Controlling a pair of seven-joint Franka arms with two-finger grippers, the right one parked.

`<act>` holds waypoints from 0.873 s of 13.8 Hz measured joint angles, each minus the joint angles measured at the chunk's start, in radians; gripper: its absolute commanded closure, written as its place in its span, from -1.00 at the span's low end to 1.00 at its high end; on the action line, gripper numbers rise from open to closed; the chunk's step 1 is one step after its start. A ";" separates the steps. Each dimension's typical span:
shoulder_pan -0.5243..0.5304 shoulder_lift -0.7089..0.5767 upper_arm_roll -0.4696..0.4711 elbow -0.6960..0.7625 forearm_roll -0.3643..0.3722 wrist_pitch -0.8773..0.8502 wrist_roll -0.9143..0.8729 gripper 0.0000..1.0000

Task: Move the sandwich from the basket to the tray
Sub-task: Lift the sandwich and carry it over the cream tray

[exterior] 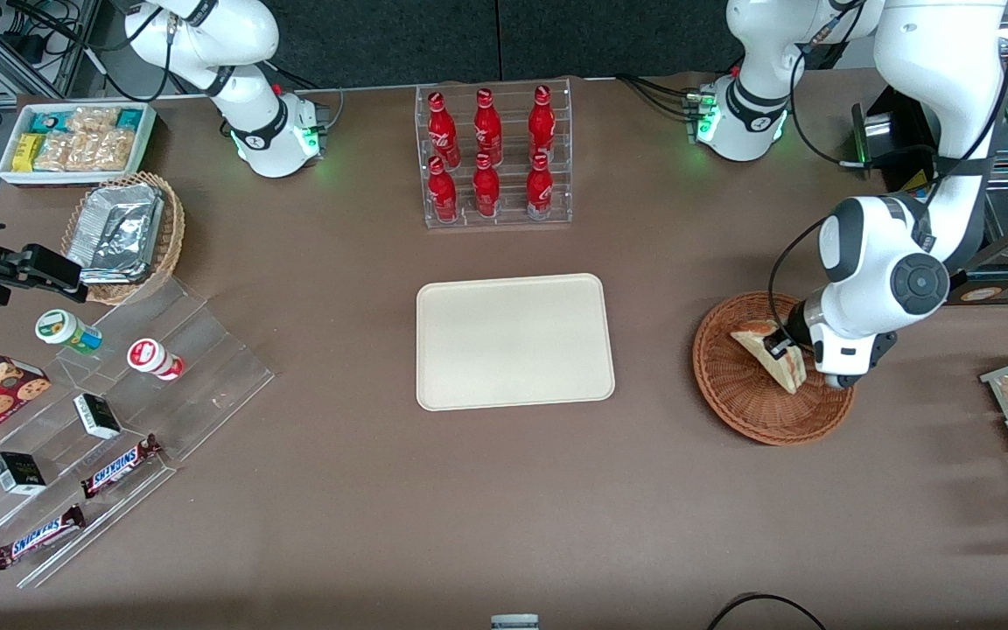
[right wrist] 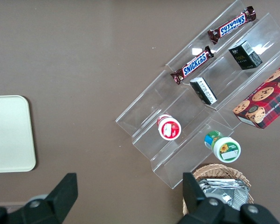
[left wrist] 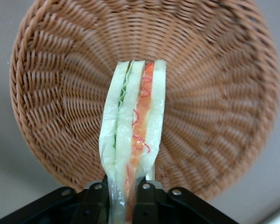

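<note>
Gripper (left wrist: 123,198) clamped on the sandwich (left wrist: 133,140) — wedge held over the basket (exterior: 745,394), at the working arm's end of the table. Tray (exterior: 514,341) sits mid-table, well apart from the basket.

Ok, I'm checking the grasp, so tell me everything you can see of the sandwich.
The sandwich is a triangular wedge of pale bread with green and red-orange filling in a clear wrap. The claw is shut on one end, holding it edge-up over the basket. Whether it touches the wicker cannot be told.
</note>
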 measured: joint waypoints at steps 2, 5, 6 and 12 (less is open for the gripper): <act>-0.047 0.003 -0.002 0.086 0.001 -0.089 0.000 1.00; -0.133 0.013 -0.004 0.169 0.004 -0.160 0.002 1.00; -0.172 0.021 -0.006 0.187 0.004 -0.162 0.003 1.00; -0.395 0.148 -0.011 0.341 0.004 -0.162 0.001 1.00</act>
